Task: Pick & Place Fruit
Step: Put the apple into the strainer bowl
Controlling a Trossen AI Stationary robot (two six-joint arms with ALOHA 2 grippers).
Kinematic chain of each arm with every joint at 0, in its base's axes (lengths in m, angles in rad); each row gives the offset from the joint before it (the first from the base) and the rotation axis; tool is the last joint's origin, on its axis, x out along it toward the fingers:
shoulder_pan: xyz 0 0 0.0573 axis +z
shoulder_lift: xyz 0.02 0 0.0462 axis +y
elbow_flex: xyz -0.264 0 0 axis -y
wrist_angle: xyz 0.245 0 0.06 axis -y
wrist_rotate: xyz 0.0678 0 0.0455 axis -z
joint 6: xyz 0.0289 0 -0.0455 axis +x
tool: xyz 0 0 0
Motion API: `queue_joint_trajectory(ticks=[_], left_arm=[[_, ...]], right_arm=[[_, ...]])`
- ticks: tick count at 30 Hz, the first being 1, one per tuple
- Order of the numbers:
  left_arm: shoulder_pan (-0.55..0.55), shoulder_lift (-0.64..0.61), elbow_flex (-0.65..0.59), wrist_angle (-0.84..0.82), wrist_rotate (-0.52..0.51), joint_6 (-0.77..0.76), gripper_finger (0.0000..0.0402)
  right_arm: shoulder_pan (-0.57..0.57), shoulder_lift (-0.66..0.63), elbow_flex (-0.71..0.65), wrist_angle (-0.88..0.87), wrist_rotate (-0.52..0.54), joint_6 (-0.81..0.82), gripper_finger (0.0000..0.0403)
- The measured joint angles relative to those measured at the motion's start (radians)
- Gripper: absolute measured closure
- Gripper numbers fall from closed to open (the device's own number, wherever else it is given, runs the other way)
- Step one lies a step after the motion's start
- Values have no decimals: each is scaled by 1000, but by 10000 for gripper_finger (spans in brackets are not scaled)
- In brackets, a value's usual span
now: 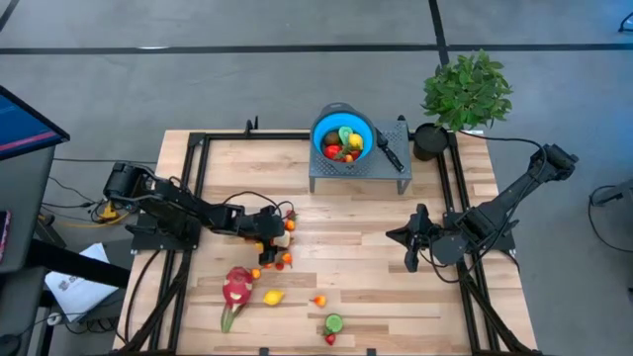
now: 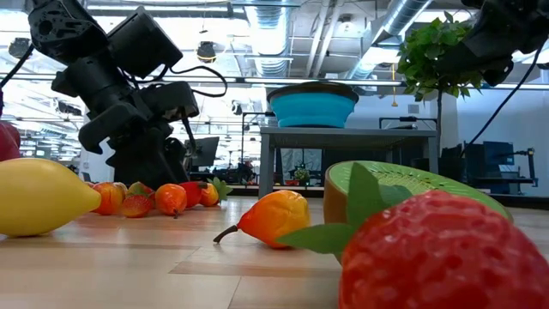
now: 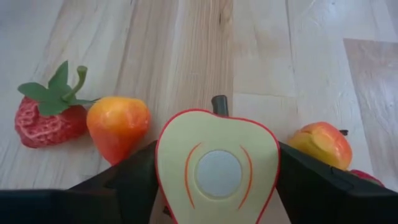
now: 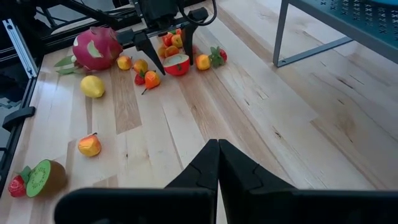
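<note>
High view: several fruits are already seen in the blue bowl [image 1: 343, 133], while the dragon fruit [image 1: 236, 288] and many small ones remain on the tabletop [image 1: 336, 242].

Left wrist view: an apple half [image 3: 217, 167] is bracketed between the left tool's [image 3: 214, 186] wide fingers, cut face toward the camera, stem pointing away.

Right wrist view: the right tool [image 4: 217, 163] is seen closed, empty, well apart.

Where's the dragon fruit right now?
In the high view the dragon fruit lies near the table's front left, just below the left gripper and its cluster of small fruit, with the lemon beside it.
</note>
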State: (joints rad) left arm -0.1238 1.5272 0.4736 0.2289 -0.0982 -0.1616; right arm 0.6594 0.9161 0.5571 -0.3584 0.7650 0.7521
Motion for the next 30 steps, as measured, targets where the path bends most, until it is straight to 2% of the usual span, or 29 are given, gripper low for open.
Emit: queue_joint_trajectory(ticks=[3, 10, 14, 22, 30], left_arm=[[0, 0, 1, 5, 0, -15, 145], [0, 0, 56, 12, 0, -56, 133], [1, 0, 114, 15, 0, -56, 141], [11, 0, 299, 20, 0, -45, 138], [98, 0, 521, 21, -1, 84, 139]], right_arm=[[0, 0, 0, 0, 0, 0, 403], [0, 0, 0, 0, 0, 0, 403], [0, 0, 0, 0, 0, -3, 403], [0, 0, 0, -3, 0, -3, 403], [0, 0, 0, -3, 0, -3, 403]])
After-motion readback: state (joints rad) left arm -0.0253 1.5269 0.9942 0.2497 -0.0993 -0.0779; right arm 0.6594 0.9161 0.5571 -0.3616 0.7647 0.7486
